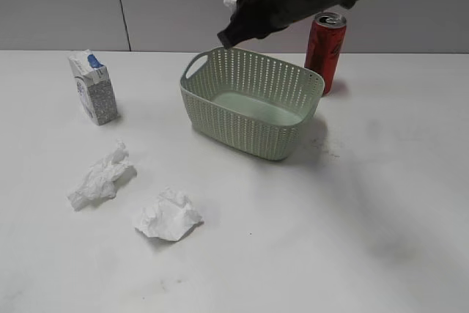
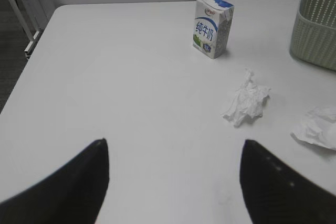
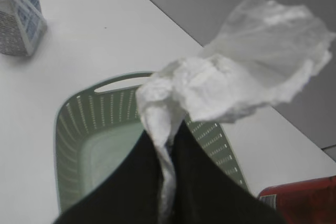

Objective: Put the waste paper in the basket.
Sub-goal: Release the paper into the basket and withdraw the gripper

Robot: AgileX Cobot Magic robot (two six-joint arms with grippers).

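One crumpled white paper wad (image 3: pixel 236 72) sits pinched in my closed right tool (image 3: pixel 168 145) above the sage-green perforated plastic basket (image 3: pixel 73 129); my left tool (image 2: pixel 173 182) gapes wide, empty.

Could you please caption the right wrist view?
Right gripper holds crumpled white paper wad above pale green perforated plastic basket.

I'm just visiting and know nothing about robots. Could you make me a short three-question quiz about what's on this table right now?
1. True or false: the basket already has paper inside.
2. How many paper wads lie on the table?
3. Which gripper holds paper: A) left gripper B) right gripper?

Key:
1. False; it looks empty.
2. Two: one wad nearer the carton, another wad in front.
3. B; it grips a held wad above the basket, near the red can.
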